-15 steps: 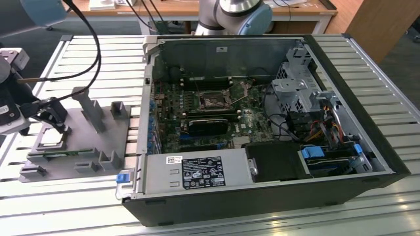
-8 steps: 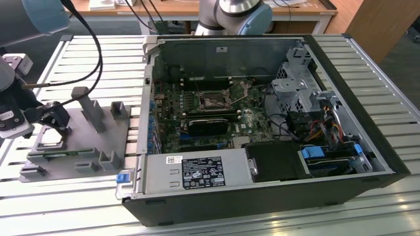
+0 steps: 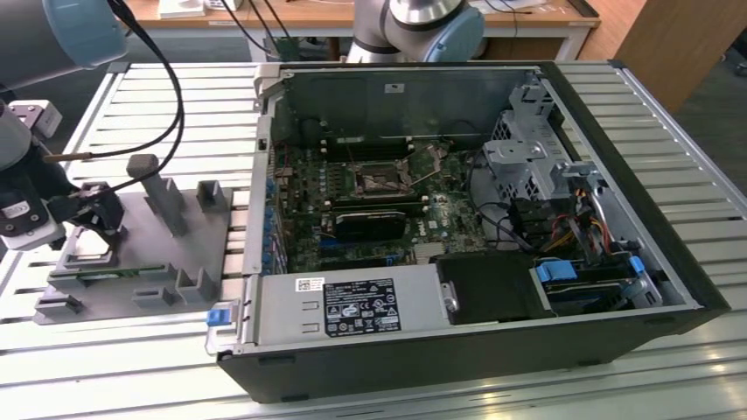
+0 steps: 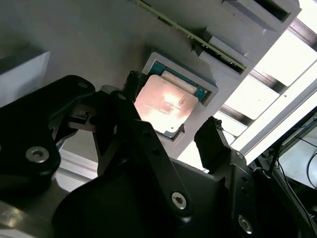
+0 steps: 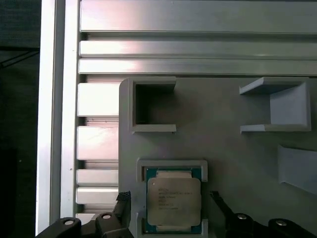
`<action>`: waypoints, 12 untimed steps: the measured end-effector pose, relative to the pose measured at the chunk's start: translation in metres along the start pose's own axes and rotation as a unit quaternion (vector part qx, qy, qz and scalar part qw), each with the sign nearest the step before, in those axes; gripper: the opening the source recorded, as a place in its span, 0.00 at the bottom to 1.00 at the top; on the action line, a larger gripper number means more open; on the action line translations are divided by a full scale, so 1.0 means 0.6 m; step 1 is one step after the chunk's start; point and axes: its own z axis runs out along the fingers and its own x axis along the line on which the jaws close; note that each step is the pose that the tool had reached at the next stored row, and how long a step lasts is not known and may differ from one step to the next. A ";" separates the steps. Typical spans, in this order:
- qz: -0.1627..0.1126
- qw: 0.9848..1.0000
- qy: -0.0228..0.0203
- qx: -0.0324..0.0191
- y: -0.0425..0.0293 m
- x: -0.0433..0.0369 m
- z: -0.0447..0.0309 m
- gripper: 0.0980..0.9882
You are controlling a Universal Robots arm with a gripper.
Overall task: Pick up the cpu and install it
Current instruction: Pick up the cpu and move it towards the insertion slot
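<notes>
The fingers (image 4: pixel 213 141) are hanging wide open on both sides of the cpu (image 4: pixel 166 106). A crooked squeeze might tip it in the grey tray (image 4: pixel 89 44).

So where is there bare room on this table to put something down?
Bare slatted table lies on the camera side of the grey tray, and again along the exterior view's right of the computer case. Crowded: the tray, where the open gripper hangs over the cpu, and inside the case.
</notes>
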 end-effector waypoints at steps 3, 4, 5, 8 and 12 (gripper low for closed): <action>0.000 1.000 0.000 0.000 0.001 0.000 0.001 0.64; 0.000 1.000 0.000 0.000 0.001 0.000 0.001 0.64; 0.000 1.000 0.000 0.000 0.001 0.000 0.001 0.64; 0.000 1.000 0.000 0.000 0.002 0.000 0.002 0.64; 0.000 1.000 0.000 -0.001 0.002 0.000 0.006 0.64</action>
